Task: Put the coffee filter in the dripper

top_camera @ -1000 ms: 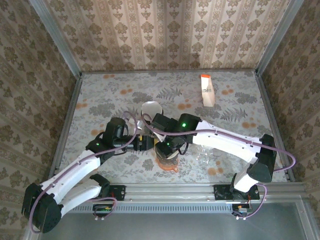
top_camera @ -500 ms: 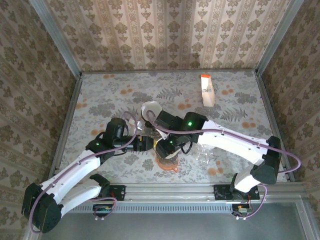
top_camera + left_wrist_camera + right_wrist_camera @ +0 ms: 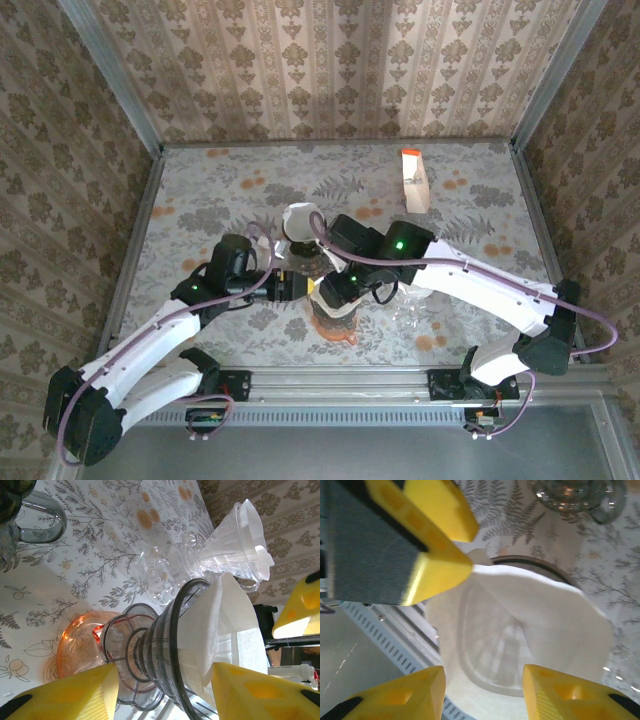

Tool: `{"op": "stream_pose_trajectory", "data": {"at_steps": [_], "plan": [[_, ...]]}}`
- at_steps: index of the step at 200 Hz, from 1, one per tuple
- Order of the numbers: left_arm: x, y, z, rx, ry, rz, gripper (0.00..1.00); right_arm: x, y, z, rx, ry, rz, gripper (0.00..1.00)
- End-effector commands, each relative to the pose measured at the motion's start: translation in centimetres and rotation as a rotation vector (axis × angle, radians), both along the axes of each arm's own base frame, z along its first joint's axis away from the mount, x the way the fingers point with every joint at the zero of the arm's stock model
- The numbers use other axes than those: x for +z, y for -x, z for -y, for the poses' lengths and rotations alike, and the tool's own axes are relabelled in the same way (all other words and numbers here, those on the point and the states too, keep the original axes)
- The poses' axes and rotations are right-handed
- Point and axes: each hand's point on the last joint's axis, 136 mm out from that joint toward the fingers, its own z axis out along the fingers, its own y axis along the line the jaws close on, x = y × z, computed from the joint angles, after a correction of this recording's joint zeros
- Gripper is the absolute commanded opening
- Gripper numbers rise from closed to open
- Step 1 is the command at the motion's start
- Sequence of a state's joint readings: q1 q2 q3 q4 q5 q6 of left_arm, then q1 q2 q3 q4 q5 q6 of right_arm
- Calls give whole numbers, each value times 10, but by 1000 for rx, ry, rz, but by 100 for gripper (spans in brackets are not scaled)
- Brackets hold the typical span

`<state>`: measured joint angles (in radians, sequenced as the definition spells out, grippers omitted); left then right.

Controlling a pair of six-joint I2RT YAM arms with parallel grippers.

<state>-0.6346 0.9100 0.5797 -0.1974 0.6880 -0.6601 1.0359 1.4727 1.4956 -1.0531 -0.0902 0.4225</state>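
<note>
A dark-tinted clear dripper (image 3: 150, 655) stands on an orange saucer (image 3: 75, 647) near the table's front edge (image 3: 335, 318). The white paper coffee filter (image 3: 220, 625) sits inside it, its edge sticking up past the rim (image 3: 545, 615). My left gripper (image 3: 165, 672) reaches in from the left (image 3: 292, 285) and is part open beside the dripper's rim and the filter. My right gripper (image 3: 484, 672) hovers just above the filter (image 3: 335, 288), open, with nothing between its fingers.
A second clear dripper holding a filter (image 3: 300, 220) stands to the right. A glass mug (image 3: 40, 522) stands behind the dripper (image 3: 410, 305). An orange-and-white packet (image 3: 414, 180) lies at the back right. Metal rails edge the table.
My right gripper has opened and let go of the filter, which now rests in the dripper; that arm has shifted slightly right. The left gripper has stayed at the dripper.
</note>
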Motion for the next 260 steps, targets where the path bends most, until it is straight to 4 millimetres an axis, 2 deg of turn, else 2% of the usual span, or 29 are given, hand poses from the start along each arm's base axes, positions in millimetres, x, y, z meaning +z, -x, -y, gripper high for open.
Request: {"op": "stream_pose_trajectory", "data": {"at_steps": [1,67,192,260], "plan": [[11,-1,2,-10,4,28,53,1,11,-17,62,-56,-31,45],[10,-1,3,-11,7,26,53,-15,13,-18,70,-8,-49,34],[10,-1,3,-11,6,27,53,-27,19,-25,89,-3,-86,17],[16,0,1,-9,4,37,60,-37,19,-26,82,9,-100,12]]}}
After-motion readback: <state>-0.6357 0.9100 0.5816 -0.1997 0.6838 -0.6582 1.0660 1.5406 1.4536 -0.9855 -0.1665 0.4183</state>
